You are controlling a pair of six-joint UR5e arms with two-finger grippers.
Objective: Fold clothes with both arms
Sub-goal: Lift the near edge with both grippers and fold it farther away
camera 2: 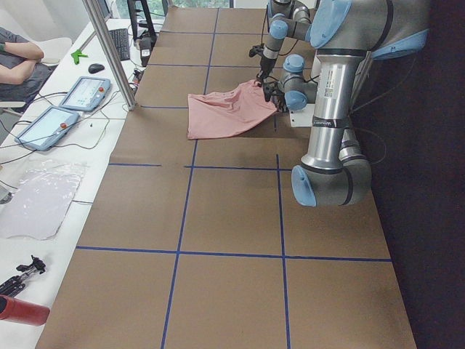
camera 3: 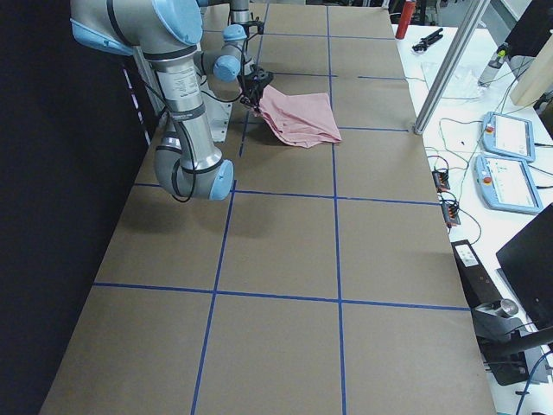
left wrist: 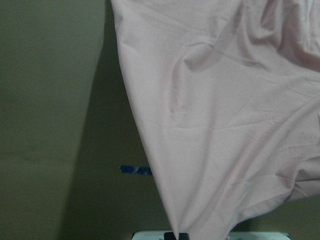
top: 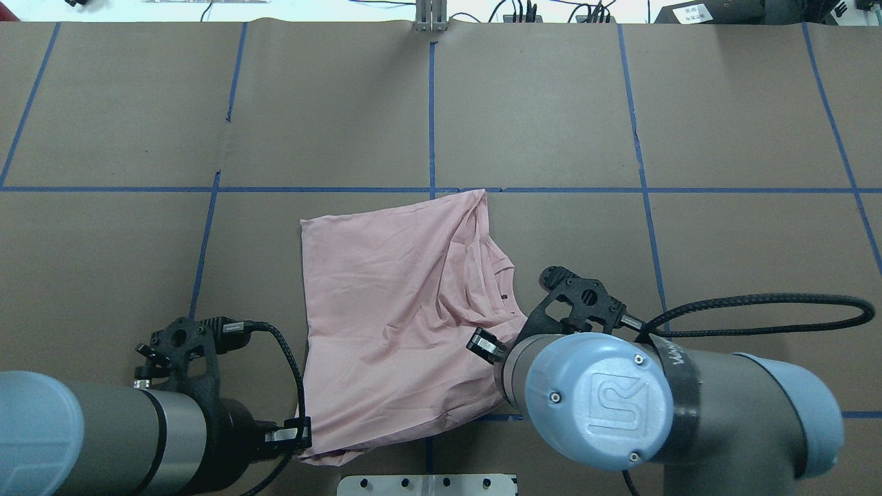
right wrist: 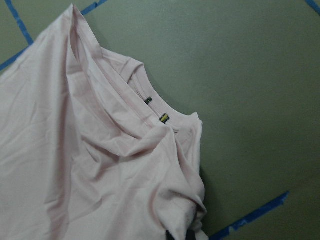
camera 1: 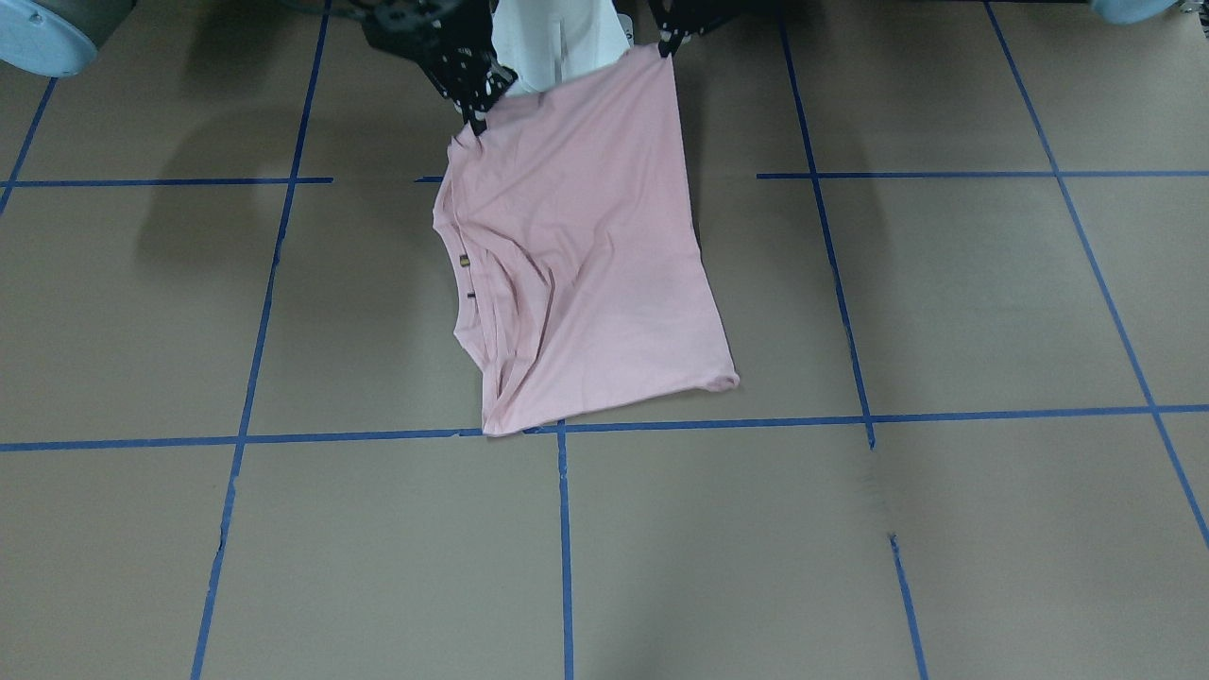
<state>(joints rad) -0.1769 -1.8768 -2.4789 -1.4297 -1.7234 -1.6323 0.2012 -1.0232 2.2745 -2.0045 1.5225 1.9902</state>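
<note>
The pale pink T-shirt (camera 1: 586, 255) shows its plain side, and its collar with small dark tags (right wrist: 164, 118) lies towards my right arm. Its far edge rests on the table along a blue tape line (top: 551, 189). Its near edge is raised off the table. My left gripper (top: 300, 437) is shut on the near left corner, seen in the front view (camera 1: 671, 42). My right gripper (top: 482, 344) is shut on the near right part by the collar, seen in the front view (camera 1: 472, 118). The cloth (left wrist: 225, 125) hangs slack between them. The cartoon print is hidden.
The white pedestal base (top: 427, 484) stands just behind the raised edge. Blue tape lines divide the brown table (camera 1: 945, 283) into squares. A metal post (camera 2: 109, 51) and control tablets (camera 2: 83, 93) stand at the far side, where a person (camera 2: 18, 62) sits.
</note>
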